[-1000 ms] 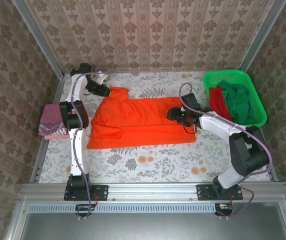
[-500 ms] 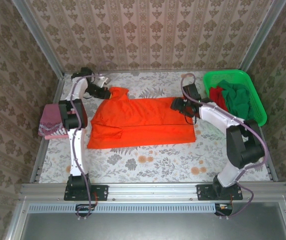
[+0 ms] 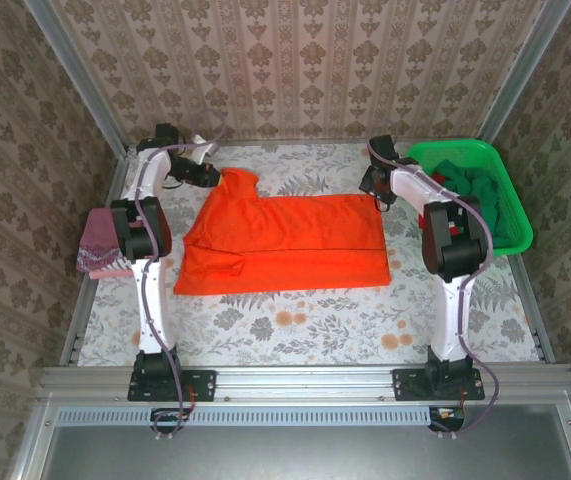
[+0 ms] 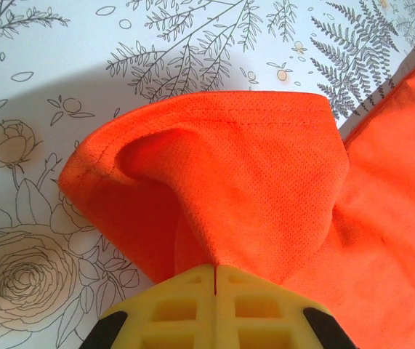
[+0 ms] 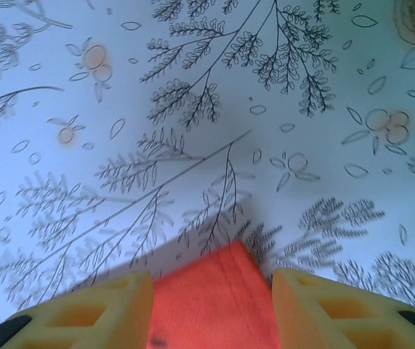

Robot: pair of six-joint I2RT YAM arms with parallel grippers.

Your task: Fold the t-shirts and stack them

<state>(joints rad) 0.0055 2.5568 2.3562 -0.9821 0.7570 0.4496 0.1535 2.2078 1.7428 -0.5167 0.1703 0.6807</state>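
The orange t-shirt, spread flat on the table, is clamped at its far sleeve by the left gripper, while its far right corner lies inside the right gripper, whose jaws stand apart, so a firm pinch is judged necessary there before both ends are lifted evenly.

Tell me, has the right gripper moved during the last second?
Yes. The right gripper moved toward the far edge of the table and is now beside the green basket.
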